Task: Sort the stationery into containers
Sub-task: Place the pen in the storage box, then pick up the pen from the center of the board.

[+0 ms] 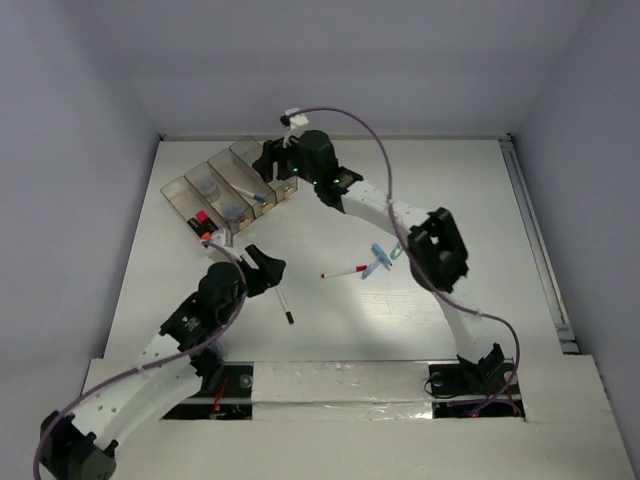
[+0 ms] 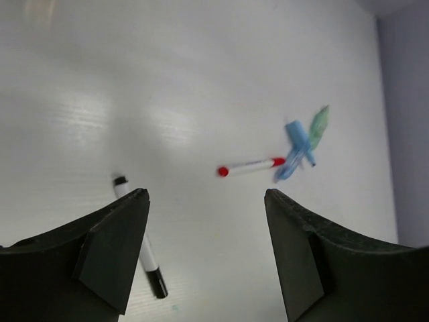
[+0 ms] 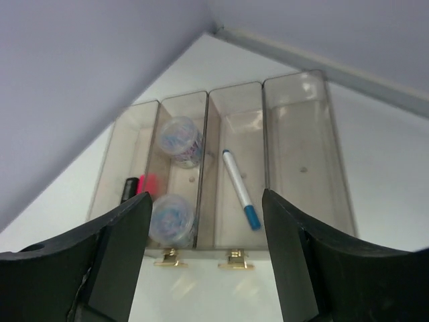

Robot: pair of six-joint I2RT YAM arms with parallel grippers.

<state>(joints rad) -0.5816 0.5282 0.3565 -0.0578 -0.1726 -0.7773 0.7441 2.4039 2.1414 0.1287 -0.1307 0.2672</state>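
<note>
A white table (image 1: 330, 335) stands enclosed by pale lilac walls (image 1: 70, 150)

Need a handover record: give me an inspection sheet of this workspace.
Surface: white table.
Job's things: containers hold highlighters, two rolls, a blue-tipped pen; end bin empty. Black-tipped pen, red-tipped pen, clips lie loose on table.
Clutter: nothing seen.
Grippers: left tool open near black-tipped pen; right tool open above containers.
Cables: purple cables along each arm.
Surroundings: pale walls.
</note>
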